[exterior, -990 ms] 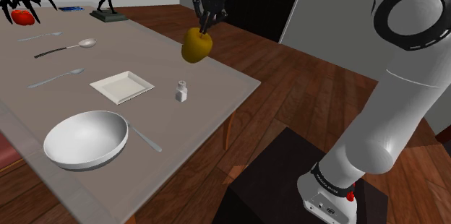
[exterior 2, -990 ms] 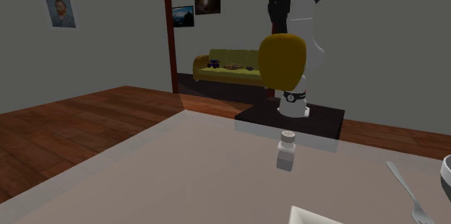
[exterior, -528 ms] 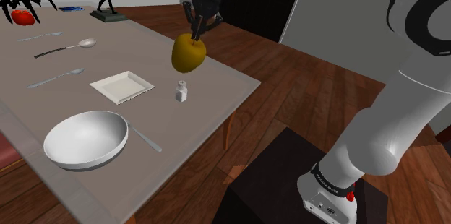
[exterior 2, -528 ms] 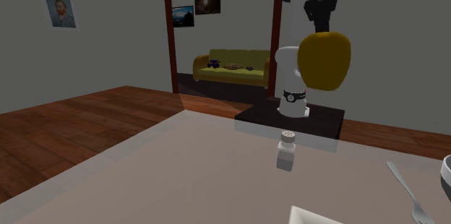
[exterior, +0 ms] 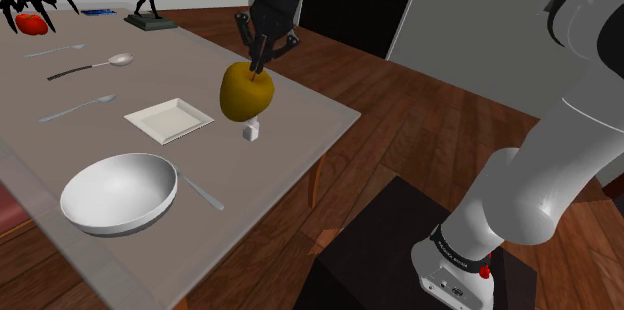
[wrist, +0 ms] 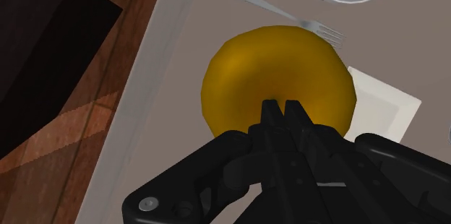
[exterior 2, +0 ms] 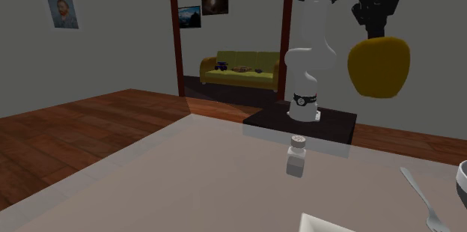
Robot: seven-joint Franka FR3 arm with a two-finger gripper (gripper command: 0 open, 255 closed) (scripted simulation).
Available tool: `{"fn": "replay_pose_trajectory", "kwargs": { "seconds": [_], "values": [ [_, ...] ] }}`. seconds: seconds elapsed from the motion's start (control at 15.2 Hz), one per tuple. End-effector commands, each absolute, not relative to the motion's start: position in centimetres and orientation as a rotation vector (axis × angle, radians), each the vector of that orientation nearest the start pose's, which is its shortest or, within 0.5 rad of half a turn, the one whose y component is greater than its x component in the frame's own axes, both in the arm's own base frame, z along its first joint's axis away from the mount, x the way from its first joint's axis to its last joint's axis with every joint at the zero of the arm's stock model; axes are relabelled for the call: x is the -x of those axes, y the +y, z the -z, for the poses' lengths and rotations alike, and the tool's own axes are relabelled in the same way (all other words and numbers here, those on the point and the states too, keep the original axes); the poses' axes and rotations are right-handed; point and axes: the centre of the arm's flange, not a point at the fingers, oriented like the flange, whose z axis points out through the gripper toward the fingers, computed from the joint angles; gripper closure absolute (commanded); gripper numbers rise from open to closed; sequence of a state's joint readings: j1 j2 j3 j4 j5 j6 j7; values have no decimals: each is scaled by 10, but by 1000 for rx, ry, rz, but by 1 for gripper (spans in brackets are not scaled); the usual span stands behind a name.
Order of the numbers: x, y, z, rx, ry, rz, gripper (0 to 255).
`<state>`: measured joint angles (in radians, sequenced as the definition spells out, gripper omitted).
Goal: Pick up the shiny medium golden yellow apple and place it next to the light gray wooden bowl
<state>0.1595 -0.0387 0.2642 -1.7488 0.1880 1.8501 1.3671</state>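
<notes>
Carried closer to the white bowl (exterior: 118, 194) since a second ago, the golden apple (exterior: 245, 96) hangs beneath our gripper (exterior: 259, 66), which clamps its top.

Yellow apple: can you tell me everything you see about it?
The apple is golden yellow, smooth and round, with a slight shine. It hangs in the air above the grey table and touches nothing that lies there. The black hand pinches it at the very top, with both fingers close together. Seen from the wrist view, it floats over the table with a fork and a white plate lying beneath it.
</notes>
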Motion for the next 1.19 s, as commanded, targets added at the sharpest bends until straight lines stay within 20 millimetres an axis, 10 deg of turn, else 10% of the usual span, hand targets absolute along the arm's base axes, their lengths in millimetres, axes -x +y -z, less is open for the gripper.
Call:
{"fn": "replay_pose_trajectory", "kwargs": {
  "seconds": [0.0, 1.12],
  "values": [
    [-506, 250, -580, 2577, 1380, -72, 255],
    [-506, 250, -490, 2577, 1380, -72, 255]
  ]
}}
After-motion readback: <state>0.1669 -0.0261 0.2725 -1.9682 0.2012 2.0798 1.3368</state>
